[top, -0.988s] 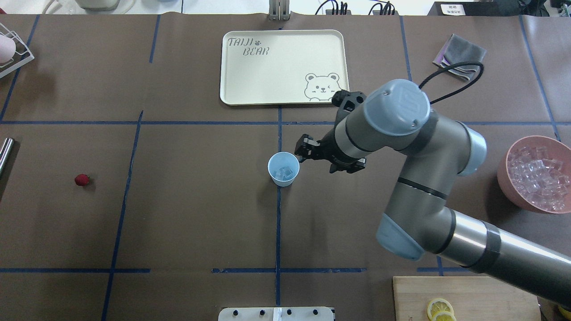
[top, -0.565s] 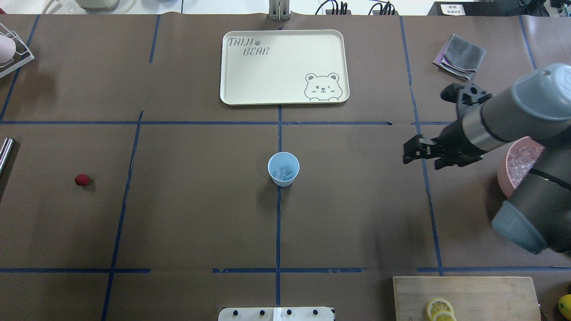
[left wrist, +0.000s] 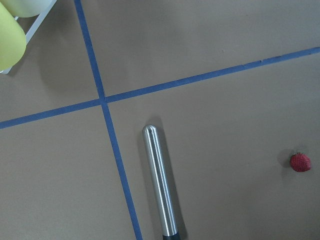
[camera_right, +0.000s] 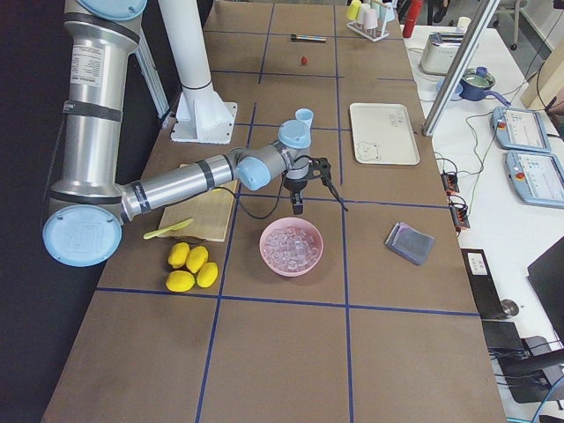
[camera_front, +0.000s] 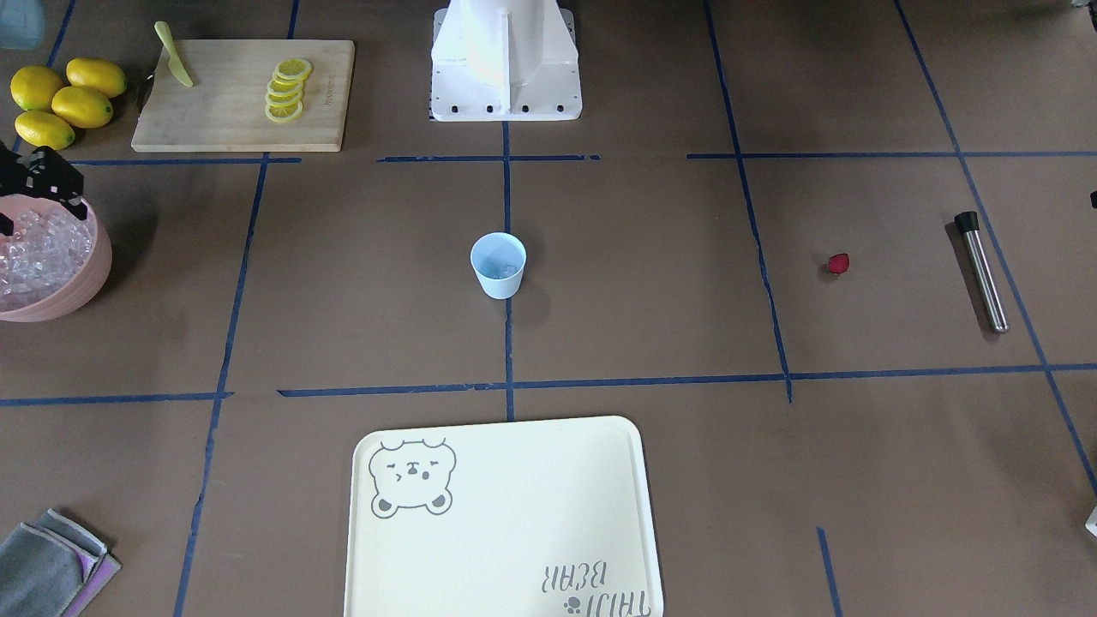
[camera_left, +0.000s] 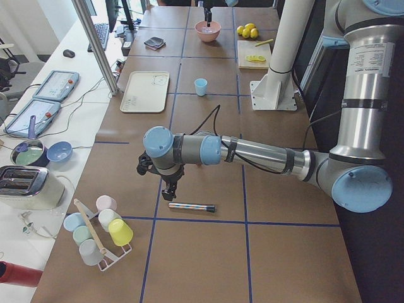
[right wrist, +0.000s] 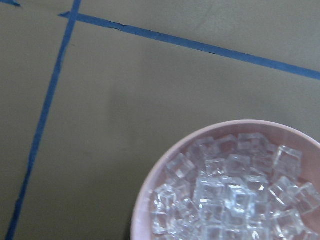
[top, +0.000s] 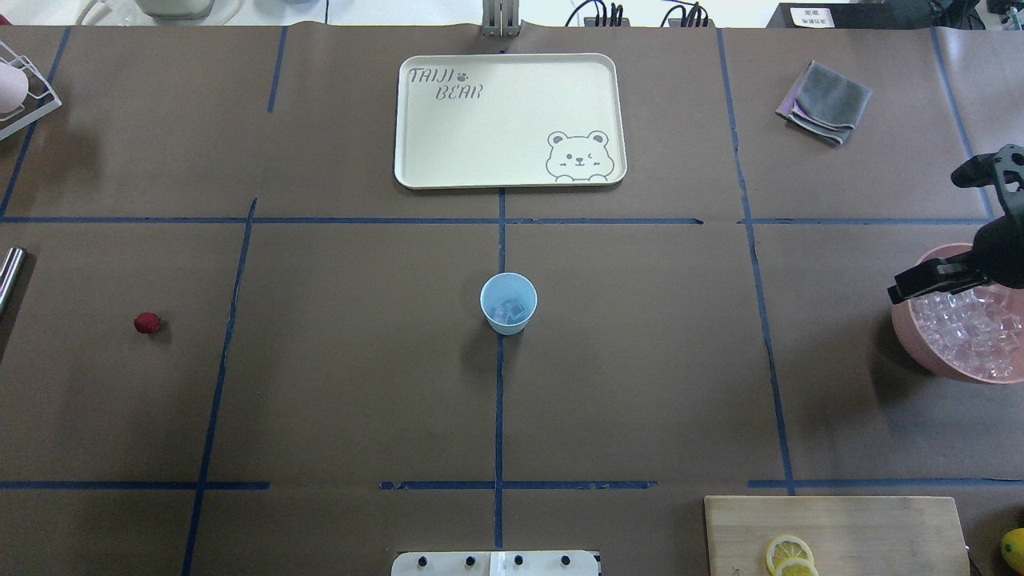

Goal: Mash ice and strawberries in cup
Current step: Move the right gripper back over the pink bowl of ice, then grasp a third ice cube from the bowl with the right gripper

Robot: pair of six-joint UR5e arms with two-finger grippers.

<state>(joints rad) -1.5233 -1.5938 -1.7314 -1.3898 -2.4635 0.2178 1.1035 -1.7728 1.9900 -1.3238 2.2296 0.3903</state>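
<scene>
- Pulled away from the cup [top: 508,302]: right gripper [top: 928,282], now up over the rim of the pink bowl [top: 908,340] at the table's right end.
- Right jaws half cut off by the frame edge in overhead and front views; spread or pressed together, cannot tell. No fingers visible in the right wrist view, only the bowl's rim and the heap of cubes [right wrist: 235,195] below.
- Cup unmoved: upright at table centre, on the blue tape line, with nothing touching it.
- Ice [top: 510,309]: a few clear cubes at the bottom of the cup.
- Strawberry [top: 146,322]: same spot as before, lying on the mat well to the left of the cup, apart from everything.
- Left gripper [camera_left: 170,192]: hanging over the left end, high above the steel rod [camera_front: 981,272]. Seen only from the side, so jaw state cannot be told. Rod and strawberry both in the left wrist view, well apart.
- Cream tray [top: 480,136] beyond the cup, grey cloth [top: 824,102] far right.
- Cutting board [camera_front: 223,111] with lemon slices [camera_front: 287,90], whole lemons [camera_front: 60,98] beside it.
</scene>
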